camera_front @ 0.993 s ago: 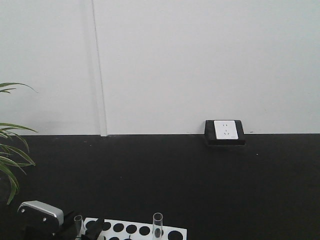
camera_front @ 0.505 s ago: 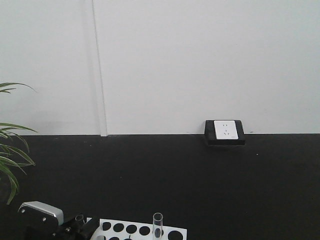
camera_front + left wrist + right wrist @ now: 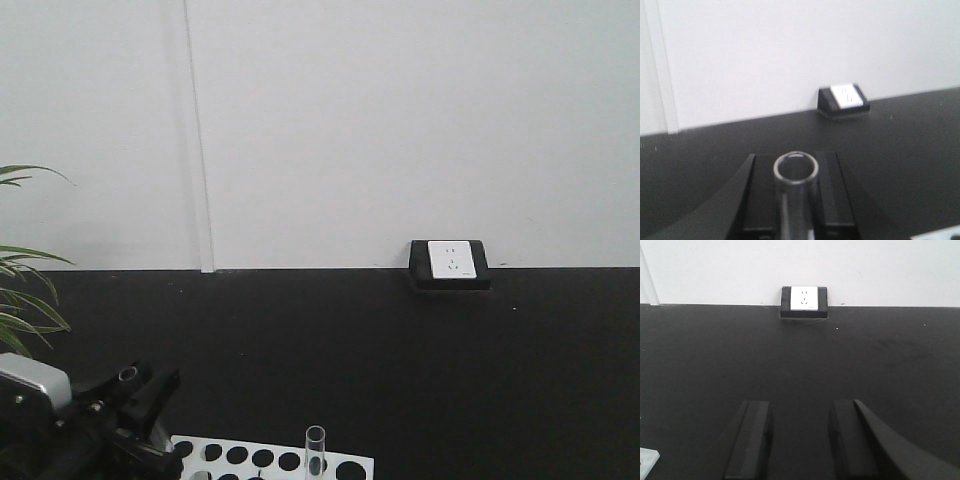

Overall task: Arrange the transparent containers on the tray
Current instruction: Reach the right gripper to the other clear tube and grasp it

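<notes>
Clear glass showed between the black fingers of the left hand (image 3: 794,157). A test tube (image 3: 796,200) was clenched there with a finger pressed against each side, its open flared rim turned toward the wrist camera. In the front view this hand sat at the lower left, raised just beside the left end of the white perforated rack (image 3: 265,459), and the tube's rim was visible at its tip. A second test tube (image 3: 315,448) stood upright in one of the rack's holes, well apart from the held one. The rack lay on the black worktop (image 3: 400,360).

The right hand (image 3: 799,407) was released, its two fingers spread wide with only dark worktop in the gap. A white socket (image 3: 449,259) in a black housing sat against the pale wall (image 3: 400,120). Green plant leaves (image 3: 25,320) reached in at the left edge.
</notes>
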Robot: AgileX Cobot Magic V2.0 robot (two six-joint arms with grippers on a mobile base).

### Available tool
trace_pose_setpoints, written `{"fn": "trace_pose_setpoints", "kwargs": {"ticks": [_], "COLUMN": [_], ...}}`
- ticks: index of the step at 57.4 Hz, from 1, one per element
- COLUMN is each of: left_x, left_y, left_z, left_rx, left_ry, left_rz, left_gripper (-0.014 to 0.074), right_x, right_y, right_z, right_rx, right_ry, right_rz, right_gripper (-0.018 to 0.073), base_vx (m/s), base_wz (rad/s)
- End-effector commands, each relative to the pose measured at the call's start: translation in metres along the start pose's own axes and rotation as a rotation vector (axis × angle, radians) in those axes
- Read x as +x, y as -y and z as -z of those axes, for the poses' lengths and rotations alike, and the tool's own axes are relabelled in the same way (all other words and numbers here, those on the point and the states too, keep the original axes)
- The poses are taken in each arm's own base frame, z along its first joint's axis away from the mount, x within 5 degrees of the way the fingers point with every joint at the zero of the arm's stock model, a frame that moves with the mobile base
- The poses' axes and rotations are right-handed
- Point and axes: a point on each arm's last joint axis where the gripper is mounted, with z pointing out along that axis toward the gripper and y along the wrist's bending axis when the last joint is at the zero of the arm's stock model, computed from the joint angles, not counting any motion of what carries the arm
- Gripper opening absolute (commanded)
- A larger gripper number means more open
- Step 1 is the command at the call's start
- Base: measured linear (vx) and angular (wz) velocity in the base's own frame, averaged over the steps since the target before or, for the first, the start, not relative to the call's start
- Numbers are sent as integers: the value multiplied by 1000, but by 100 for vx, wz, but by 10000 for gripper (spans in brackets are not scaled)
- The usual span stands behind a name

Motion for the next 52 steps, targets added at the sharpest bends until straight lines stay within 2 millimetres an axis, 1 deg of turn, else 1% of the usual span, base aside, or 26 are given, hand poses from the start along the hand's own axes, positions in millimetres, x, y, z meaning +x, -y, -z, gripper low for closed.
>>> {"fn": "trace_pose_setpoints", "kwargs": {"ticks": [1, 11, 17, 21, 25, 27, 30, 37, 43, 47, 52], "left_x": [-36, -58, -67, -72, -76, -77, -79, -82, -82, -83, -83], "left_y": [6, 8, 9, 10, 10, 10, 11, 11, 11, 11, 11], "left_z": [11, 36, 52, 63, 73, 77, 82, 91, 93, 93, 93], "left_rx": [23, 18, 15, 13, 11, 10, 9, 8, 8, 8, 8], "left_ry": [155, 117, 89, 68, 47, 38, 27, 19, 17, 19, 19], "left_rz": [-26, -39, -39, -39, -44, -46, -47, -52, -53, -53, -53], "left_gripper": [71, 72, 72, 72, 72, 72, 72, 72, 72, 72, 72], "right_x": [-18, -19, -18, -11, 2, 8, 17, 25, 28, 33, 36], "right_y": [1, 1, 0, -2, -2, -3, -5, -19, -36, -51, -69], "right_z": [2, 2, 2, -3, -9, -12, -14, -15, -19, -26, -35], "right_rx": [6, 5, -8, -25, -35, -37, -54, -158, -271, -358, -436], "right_ry": [114, 122, 120, 127, 145, 150, 159, 161, 131, 92, 89], "right_rz": [13, 8, -36, -108, -184, -196, -166, -64, 5, 36, 61], "right_gripper": [365, 365, 365, 365, 365, 365, 365, 365, 365, 365, 367], "base_vx": [0, 0, 0, 0, 0, 0, 0, 0, 0, 0, 0], "base_wz": [0, 0, 0, 0, 0, 0, 0, 0, 0, 0, 0]}}
